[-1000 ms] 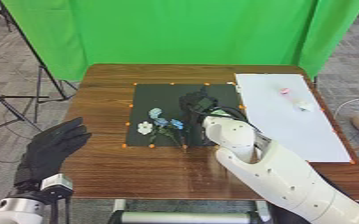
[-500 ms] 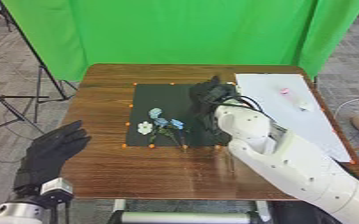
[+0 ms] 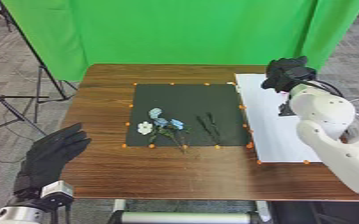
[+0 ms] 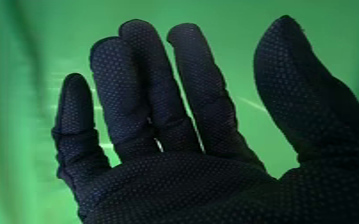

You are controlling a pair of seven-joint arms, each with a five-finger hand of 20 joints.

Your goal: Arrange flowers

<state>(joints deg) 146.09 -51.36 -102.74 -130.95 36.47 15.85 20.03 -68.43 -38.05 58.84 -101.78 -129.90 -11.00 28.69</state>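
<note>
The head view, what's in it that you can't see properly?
Hard to make out in the head view:
- White sheet: partly hidden by the right arm and right hand.
- Thin dark pieces on the dark mat: too small and dark to name.
- Flower stems: too small to count.
- Left arm: cut off by the bottom edge.

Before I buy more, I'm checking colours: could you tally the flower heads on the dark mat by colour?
White flower head: 1
Blue flower heads, light and deeper: 3
Total: 4
</note>
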